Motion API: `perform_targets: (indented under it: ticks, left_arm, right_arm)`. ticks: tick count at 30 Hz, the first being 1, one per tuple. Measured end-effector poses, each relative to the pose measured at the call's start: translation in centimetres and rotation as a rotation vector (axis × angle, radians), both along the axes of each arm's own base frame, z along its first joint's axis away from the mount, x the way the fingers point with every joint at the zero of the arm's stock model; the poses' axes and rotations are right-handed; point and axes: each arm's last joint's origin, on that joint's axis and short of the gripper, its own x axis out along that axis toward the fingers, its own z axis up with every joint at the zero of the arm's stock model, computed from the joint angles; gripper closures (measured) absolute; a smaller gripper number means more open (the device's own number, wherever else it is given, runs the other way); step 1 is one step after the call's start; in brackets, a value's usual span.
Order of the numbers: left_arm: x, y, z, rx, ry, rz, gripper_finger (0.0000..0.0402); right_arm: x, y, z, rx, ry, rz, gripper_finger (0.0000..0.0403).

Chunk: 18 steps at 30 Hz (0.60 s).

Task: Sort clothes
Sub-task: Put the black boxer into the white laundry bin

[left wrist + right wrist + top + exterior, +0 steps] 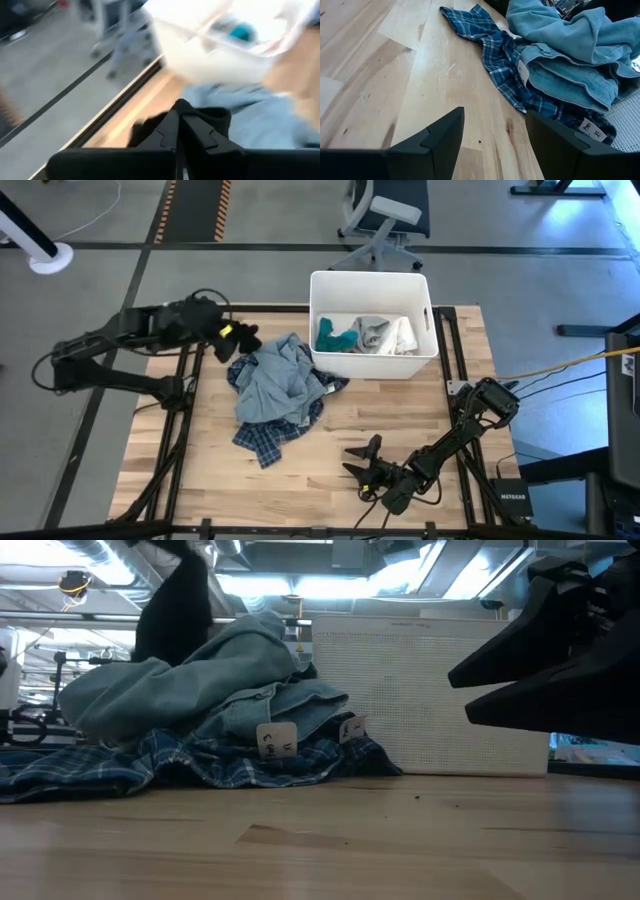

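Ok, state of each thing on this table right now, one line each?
left gripper: shut on black garment, lifted beside the pile
right gripper: open, empty, low over the table
light blue-grey garment: crumpled, on top of pile
plaid garment: spread underneath
white bin: holds teal garment and white garment

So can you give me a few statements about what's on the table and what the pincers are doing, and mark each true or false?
1. The left pincer is shut on a black garment. True.
2. The white bin is empty. False: it holds teal and white clothes.
3. The right pincer holds the dark blue plaid garment. False: it is open over bare wood, holding nothing.
4. The light blue-grey garment lies on top of the plaid one. True.
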Motion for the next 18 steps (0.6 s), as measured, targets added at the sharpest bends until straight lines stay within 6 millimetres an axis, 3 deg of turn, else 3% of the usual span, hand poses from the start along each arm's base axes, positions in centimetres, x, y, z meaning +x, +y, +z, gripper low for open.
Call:
perform_targets:
  ticks: [10,18]
  left_arm:
    - [2.9,-5.1,2.9,0.029,-0.337,-0.44,0.0398]
    - [7.0,-9.4,3.7,0.187,-0.447,-0.702,0.0397]
  right_arm:
    - [-0.7,0.7,0.5,0.001,-0.008,0.031,0.0171]
    - [-3.5,2.5,5.5,-0.025,-0.12,0.086,0.0171]
